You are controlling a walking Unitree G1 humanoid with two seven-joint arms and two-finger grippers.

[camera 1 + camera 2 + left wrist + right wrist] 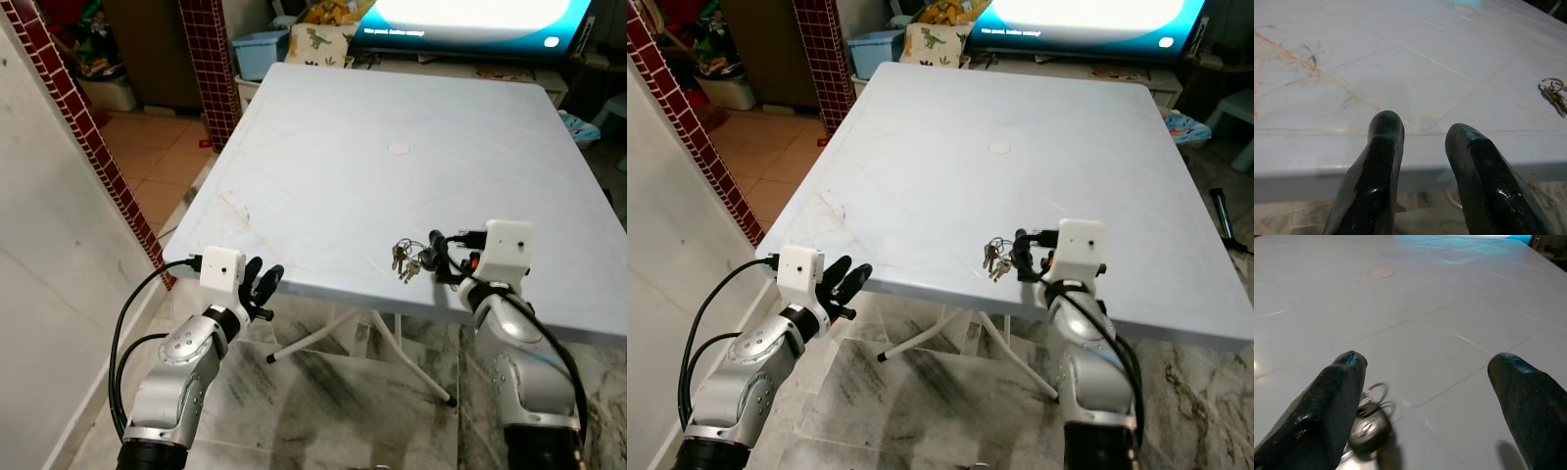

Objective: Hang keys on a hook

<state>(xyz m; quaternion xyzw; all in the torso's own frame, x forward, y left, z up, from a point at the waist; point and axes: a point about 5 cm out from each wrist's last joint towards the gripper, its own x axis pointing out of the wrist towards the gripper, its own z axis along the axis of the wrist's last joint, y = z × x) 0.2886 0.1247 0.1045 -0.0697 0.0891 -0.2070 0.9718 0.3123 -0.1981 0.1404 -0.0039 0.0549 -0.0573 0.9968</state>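
A bunch of keys (pixel 407 259) on metal rings, with a dark fob (pixel 1370 427), lies on the pale table (pixel 372 147) close to its front edge. My right gripper (pixel 443 257) rests low over the table just right of the keys. Its fingers (pixel 1339 396) are spread wide open, and the keys lie beside one fingertip, not between the two. My left gripper (pixel 263 282) hovers at the table's front left corner, just above the edge, open and holding nothing. From the left wrist view the keys (pixel 1553 93) lie far off to one side.
A red-tiled pillar (pixel 211 69) and a white wall (pixel 49 245) stand on the left. A lit screen (pixel 470 20) and a blue bin (pixel 260 51) sit beyond the table's far edge. Folding legs (pixel 333 333) show under the table on a marbled floor.
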